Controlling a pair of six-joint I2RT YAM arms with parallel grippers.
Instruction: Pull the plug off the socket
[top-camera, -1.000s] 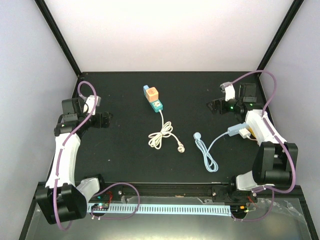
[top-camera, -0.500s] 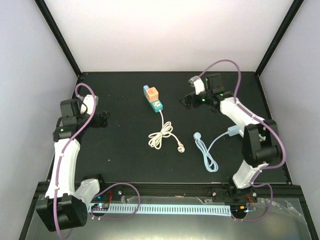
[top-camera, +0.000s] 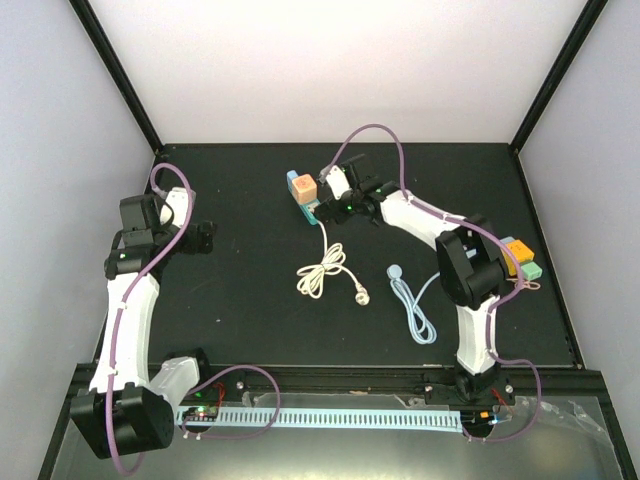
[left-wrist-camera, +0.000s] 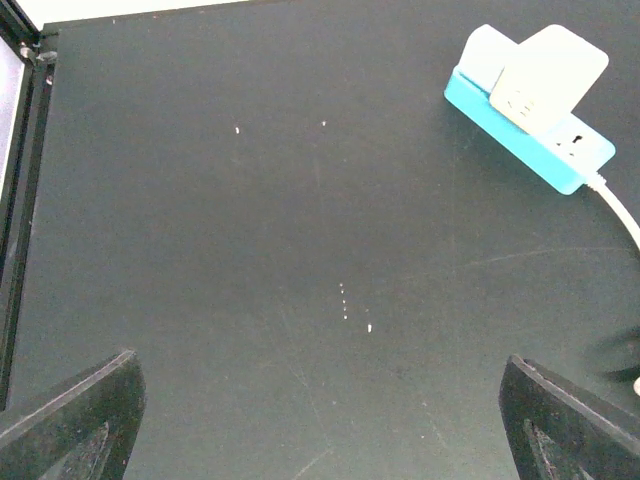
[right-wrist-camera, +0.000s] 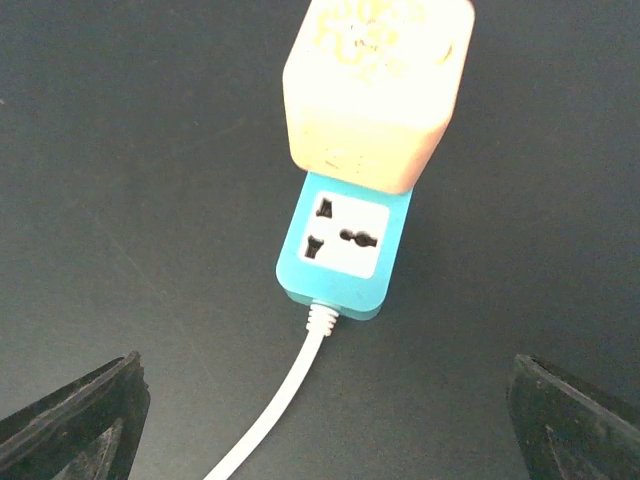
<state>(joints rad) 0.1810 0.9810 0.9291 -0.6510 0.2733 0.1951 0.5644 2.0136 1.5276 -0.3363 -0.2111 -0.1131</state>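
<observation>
With the right arm stretched across to the far middle of the desk (top-camera: 240, 300), I have its right gripper (top-camera: 332, 207) (right-wrist-camera: 322, 400) hanging right at the near end of the socket strip (top-camera: 313, 209) (right-wrist-camera: 345, 250). Its jaws stand wide apart, one finger on either side of my wrist view, and they grip nothing.

The plug (top-camera: 306, 186) (right-wrist-camera: 378, 90), a pale orange cube, is still seated upright in the teal strip. One empty outlet faces up on the nearer side of it. On the far side of the plug I can make out a blue block (top-camera: 293, 180) (left-wrist-camera: 480, 55), also on the strip.

A white cord (top-camera: 322, 268) (right-wrist-camera: 280, 410) leaves the strip's near end and runs toward me into a loose coil on the desk. To the right of that coil lies a separate light blue cable (top-camera: 415, 310), apart from it.

Over on the left, the left gripper (top-camera: 205, 236) (left-wrist-camera: 320, 400) sits well apart from the strip, jaws spread wide and empty, over bare black desk. From its camera, the strip (left-wrist-camera: 530, 135) and plug (left-wrist-camera: 548, 75) show in the upper right corner.
</observation>
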